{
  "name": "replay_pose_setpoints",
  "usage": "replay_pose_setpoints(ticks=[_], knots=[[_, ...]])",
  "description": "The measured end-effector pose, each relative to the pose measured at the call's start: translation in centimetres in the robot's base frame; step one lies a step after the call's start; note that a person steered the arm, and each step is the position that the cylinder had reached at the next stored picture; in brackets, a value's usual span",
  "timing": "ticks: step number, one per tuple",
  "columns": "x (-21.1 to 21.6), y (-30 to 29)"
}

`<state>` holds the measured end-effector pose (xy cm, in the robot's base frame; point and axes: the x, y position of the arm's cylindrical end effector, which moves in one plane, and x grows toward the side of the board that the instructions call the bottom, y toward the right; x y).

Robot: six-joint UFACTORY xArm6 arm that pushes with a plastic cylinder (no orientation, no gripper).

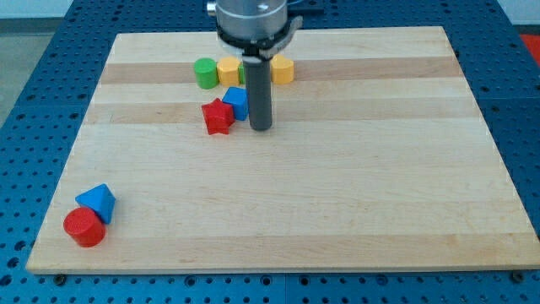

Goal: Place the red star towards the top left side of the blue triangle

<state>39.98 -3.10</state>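
Pale wooden board (337,211) on blue perforated bench (34,101); board fills most of view. Landmark for all positions: red star (218,116).

Red star: lying flat in upper-middle part of board, left of centre. Touching or nearly touching blue block (237,102) on its upper right; shape of that blue block not clear, partly hidden by rod.

My tip (261,128): down at board level, to the right of red star and slightly below its centre, just beyond the blue block. Apart from the star; contact with the blue block cannot be judged. Dark rod rising straight up from tip to grey mount (251,21) at view's top.

No jaws on this rig, only the plain rod; nothing held.

Row above red star, toward view's top: green cylinder (205,73) up and slightly left, yellow block (229,72) directly above, touching the green one. Sliver of green visible beside the rod, not identifiable. Second yellow block (282,69) up and to the right, past the rod.

Far below and to the left of red star, near board's lower-left corner: blue triangle (98,201), with red cylinder (84,227) touching it on its lower left. Red star well apart from this pair, lying up and to the triangle's right.
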Motion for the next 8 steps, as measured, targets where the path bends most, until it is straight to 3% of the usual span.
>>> replay_pose_setpoints(ticks=[1,3,6,7,8], knots=[[-2.2,-3.1],[0.7,-14.8],[-2.0,-4.2],[-0.2,-5.9],[1.2,-13.3]])
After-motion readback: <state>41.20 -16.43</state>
